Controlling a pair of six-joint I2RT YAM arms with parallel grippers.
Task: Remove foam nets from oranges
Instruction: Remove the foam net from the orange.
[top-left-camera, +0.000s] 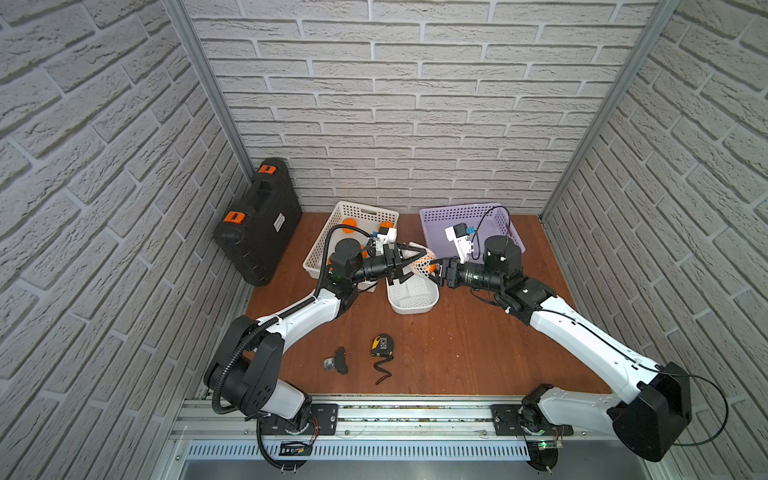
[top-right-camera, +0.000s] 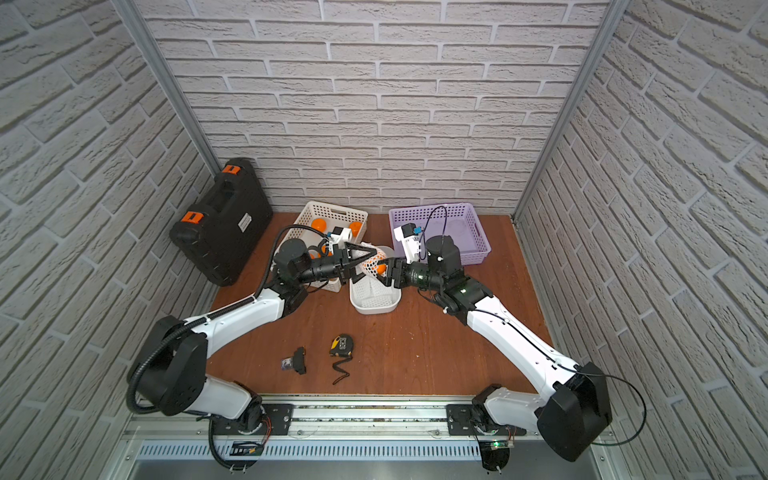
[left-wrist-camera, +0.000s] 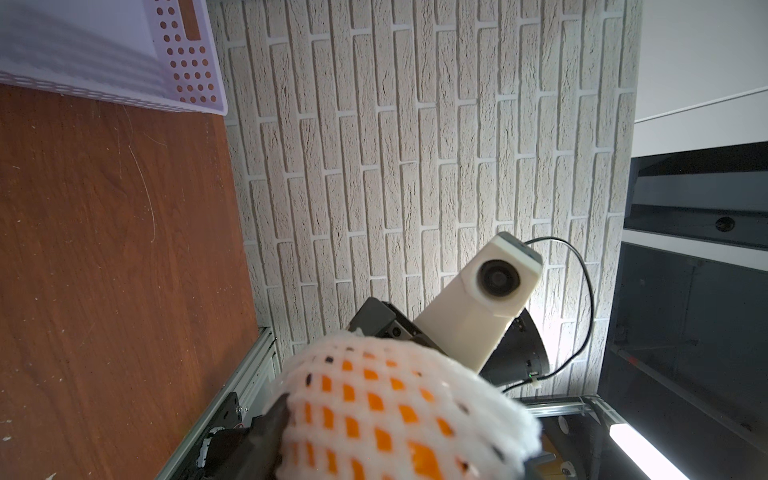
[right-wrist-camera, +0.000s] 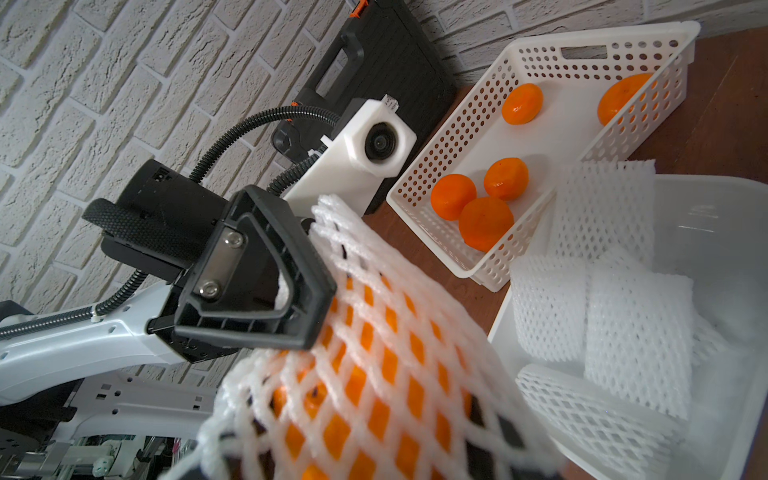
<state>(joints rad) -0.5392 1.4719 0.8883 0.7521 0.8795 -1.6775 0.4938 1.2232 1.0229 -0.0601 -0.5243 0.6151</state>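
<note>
An orange (top-left-camera: 432, 268) wrapped in a white foam net (top-left-camera: 422, 261) hangs between both grippers above a white bin (top-left-camera: 415, 308). My left gripper (top-left-camera: 417, 266) has its fingers (right-wrist-camera: 249, 286) open around the net's far end, with the net (left-wrist-camera: 399, 407) filling its jaws. From the opposite side my right gripper (top-left-camera: 436, 273) is shut on the orange (right-wrist-camera: 374, 399), and the stretched net (right-wrist-camera: 374, 316) drapes over its blurred fingertips. Several bare oranges (right-wrist-camera: 453, 195) lie in the white perforated basket (top-left-camera: 357, 210). Several empty nets (right-wrist-camera: 602, 311) lie in the bin.
A purple basket (top-left-camera: 469, 216) stands at the back right, behind my right wrist. A black case (top-left-camera: 257, 220) leans on the left wall. A tape measure (top-left-camera: 382, 345) and a small black part (top-left-camera: 338, 359) lie on the wooden table near the front.
</note>
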